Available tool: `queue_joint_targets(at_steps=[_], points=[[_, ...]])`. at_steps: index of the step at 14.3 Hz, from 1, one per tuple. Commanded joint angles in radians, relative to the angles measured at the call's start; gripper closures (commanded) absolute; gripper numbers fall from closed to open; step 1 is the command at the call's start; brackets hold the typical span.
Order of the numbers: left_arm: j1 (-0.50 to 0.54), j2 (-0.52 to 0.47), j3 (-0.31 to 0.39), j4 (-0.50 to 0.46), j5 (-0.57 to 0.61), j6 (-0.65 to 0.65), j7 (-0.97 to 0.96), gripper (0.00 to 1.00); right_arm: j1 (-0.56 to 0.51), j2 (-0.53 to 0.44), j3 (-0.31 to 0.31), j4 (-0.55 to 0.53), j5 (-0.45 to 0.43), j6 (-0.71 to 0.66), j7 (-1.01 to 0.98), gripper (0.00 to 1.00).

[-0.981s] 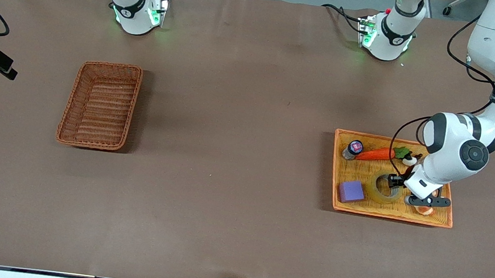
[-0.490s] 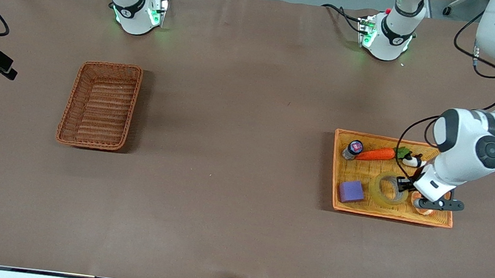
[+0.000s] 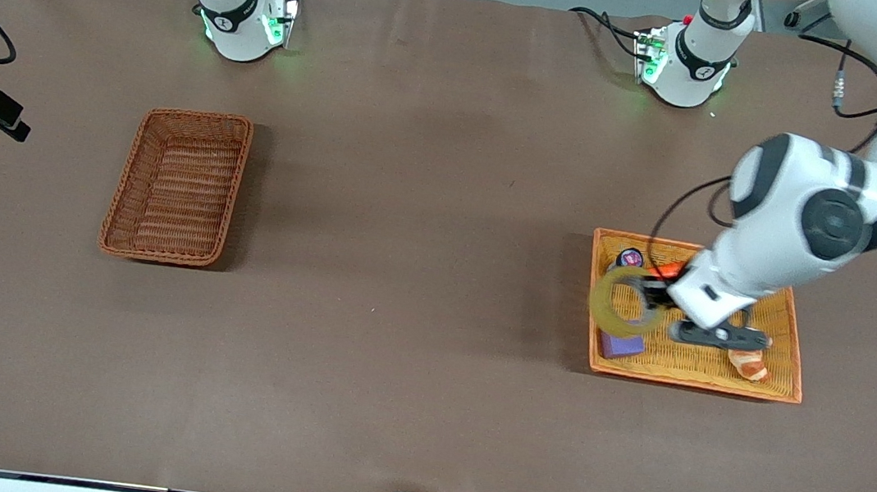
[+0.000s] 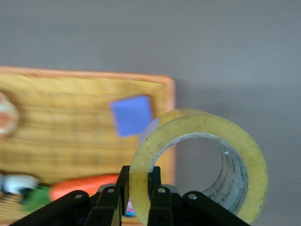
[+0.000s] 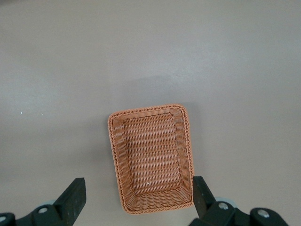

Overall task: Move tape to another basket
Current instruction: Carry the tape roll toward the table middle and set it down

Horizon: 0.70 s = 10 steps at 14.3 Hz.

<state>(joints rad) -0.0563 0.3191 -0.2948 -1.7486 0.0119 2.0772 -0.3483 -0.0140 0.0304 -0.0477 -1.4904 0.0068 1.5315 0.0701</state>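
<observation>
Left gripper [image 3: 650,293] is up in the air over the yellow-orange woven tray [image 3: 778,385], at the tray's edge toward the right arm's end of the table. Its fingers [image 4: 157,197] are pinched on the wall of the tape [image 3: 620,301], one inside the ring and one outside. The tape [image 4: 200,165] is lifted clear of the tray: a translucent yellowish ring with a grey inner core. There is faint printing inside the core, too blurred to read.

In the tray: a purple cube [image 3: 620,347] at the corner nearest the front camera, partly under the raised tape; a small bottle with a dark cap [image 3: 627,260] at the corner nearest the robots' bases, with a pinkish cap label whose writing is too small to read; an orange carrot [image 3: 660,270] beside it, mostly hidden by the gripper; a croissant [image 3: 749,365] near the tray's camera-side edge.

The basket [image 3: 178,185], reddish-brown wicker, sits on the table [image 3: 418,277] toward the right arm's end, well apart from the tray, nothing in it.

Right gripper [image 5: 138,200] waits high over the basket [image 5: 151,157], fingers spread wide, holding nothing.
</observation>
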Motion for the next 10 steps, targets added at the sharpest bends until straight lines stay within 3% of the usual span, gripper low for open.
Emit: queue_joint_targets(at_steps=[1, 7, 10], points=[[-0.118, 0.063, 0.002, 0.076, 0.01, -0.017, -0.186, 1.0, -0.008, -0.006, 0.0, -0.011, 0.024, 0.009, -0.013, 0.0], [-0.385, 0.291, 0.009, 0.28, 0.011, -0.006, -0.553, 1.0, -0.008, -0.004, 0.0, -0.011, 0.024, 0.009, -0.013, 0.0], [-0.477, 0.415, 0.013, 0.374, 0.01, 0.018, -0.646, 1.0, -0.006, -0.004, 0.0, -0.011, 0.024, 0.009, -0.013, 0.0]])
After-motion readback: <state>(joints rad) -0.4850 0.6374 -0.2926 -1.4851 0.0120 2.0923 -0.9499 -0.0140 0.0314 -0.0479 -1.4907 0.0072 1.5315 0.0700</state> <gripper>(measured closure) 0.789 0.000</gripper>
